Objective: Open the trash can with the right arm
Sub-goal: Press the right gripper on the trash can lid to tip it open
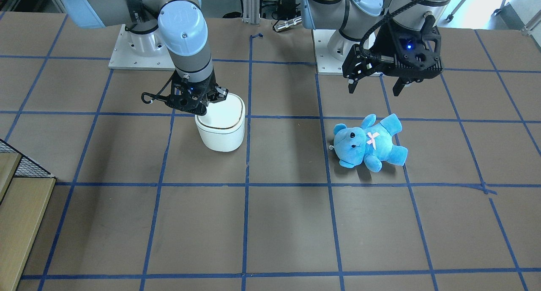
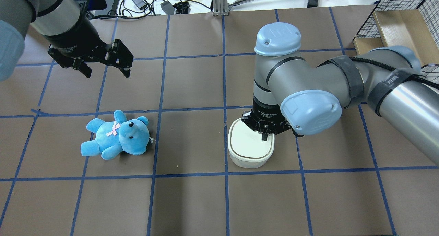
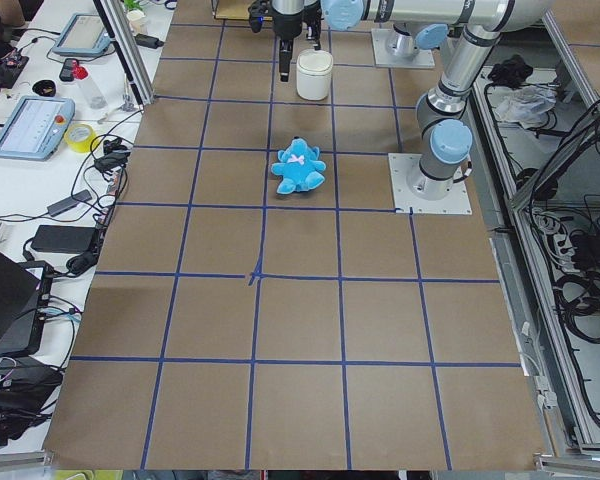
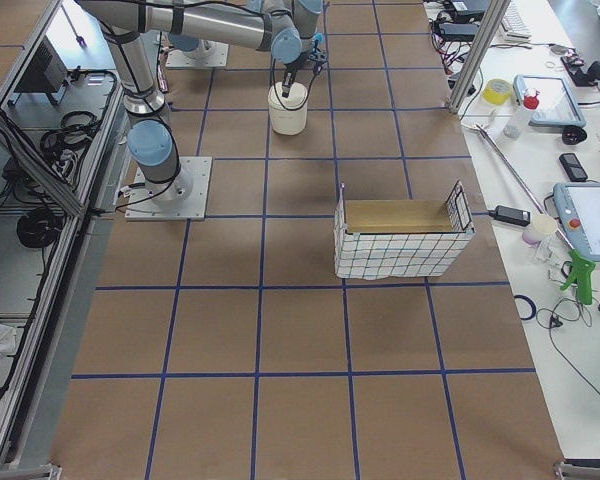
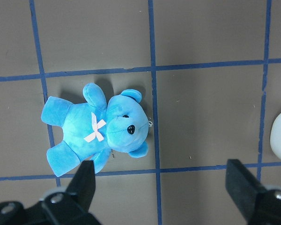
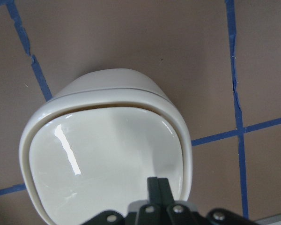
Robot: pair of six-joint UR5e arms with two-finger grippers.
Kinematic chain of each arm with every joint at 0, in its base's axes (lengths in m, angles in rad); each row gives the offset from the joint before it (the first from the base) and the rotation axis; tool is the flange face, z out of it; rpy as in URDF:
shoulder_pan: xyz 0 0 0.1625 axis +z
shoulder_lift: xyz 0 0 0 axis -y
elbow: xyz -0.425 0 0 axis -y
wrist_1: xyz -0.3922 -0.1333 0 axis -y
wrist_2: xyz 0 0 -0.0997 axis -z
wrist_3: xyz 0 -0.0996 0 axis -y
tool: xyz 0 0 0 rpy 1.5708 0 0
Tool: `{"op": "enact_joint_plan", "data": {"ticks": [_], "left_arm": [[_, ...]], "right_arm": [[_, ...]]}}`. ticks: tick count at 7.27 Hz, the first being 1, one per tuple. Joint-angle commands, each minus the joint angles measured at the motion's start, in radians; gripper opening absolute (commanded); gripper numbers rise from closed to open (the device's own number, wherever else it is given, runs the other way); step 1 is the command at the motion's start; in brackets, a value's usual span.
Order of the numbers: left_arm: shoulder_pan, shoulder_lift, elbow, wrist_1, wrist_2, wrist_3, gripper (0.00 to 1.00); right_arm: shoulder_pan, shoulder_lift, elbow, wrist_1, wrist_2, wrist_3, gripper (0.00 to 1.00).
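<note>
The white trash can (image 2: 249,153) stands on the table right of centre, its flat lid (image 6: 103,159) lying down inside the rim. My right gripper (image 2: 264,136) points straight down, its fingertips (image 6: 158,186) pressed together at the lid's edge on the robot's side. It holds nothing. It also shows in the front-facing view (image 1: 201,108) over the can (image 1: 222,132). My left gripper (image 2: 107,70) is open and empty, high above the table, beyond a blue teddy bear (image 2: 116,137). In the left wrist view the fingers stand wide apart.
The blue teddy (image 1: 368,142) lies on its back on the left half. A wire basket with a wooden box (image 2: 394,23) stands at the far right corner. Blue tape lines grid the brown table (image 2: 192,201). Cables and tools lie past the far edge.
</note>
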Motion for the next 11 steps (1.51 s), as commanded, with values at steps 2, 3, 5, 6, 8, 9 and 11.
{"op": "enact_joint_plan", "data": {"ticks": [2,3,5,6,8,9,11], "left_arm": [[0.000,0.000,0.000,0.000,0.000,0.001,1.00],[0.000,0.000,0.000,0.000,0.000,0.001,1.00],[0.000,0.000,0.000,0.000,0.000,0.001,1.00],[0.000,0.000,0.000,0.000,0.000,0.001,1.00],[0.000,0.000,0.000,0.000,0.000,0.001,1.00],[0.000,0.000,0.000,0.000,0.000,0.001,1.00],[0.000,0.000,0.000,0.000,0.000,0.001,1.00]], "right_arm": [[0.001,0.009,0.013,-0.012,0.005,-0.001,0.00],[0.001,0.018,0.028,-0.014,0.007,-0.001,0.00],[0.001,0.018,0.030,-0.015,0.007,-0.001,0.00],[0.001,0.018,0.018,-0.012,0.005,0.000,0.00],[0.002,0.006,-0.019,0.012,0.020,0.005,0.00],[0.002,0.006,-0.066,0.072,0.040,0.008,0.00],[0.001,0.006,-0.204,0.220,0.037,0.014,0.00]]}}
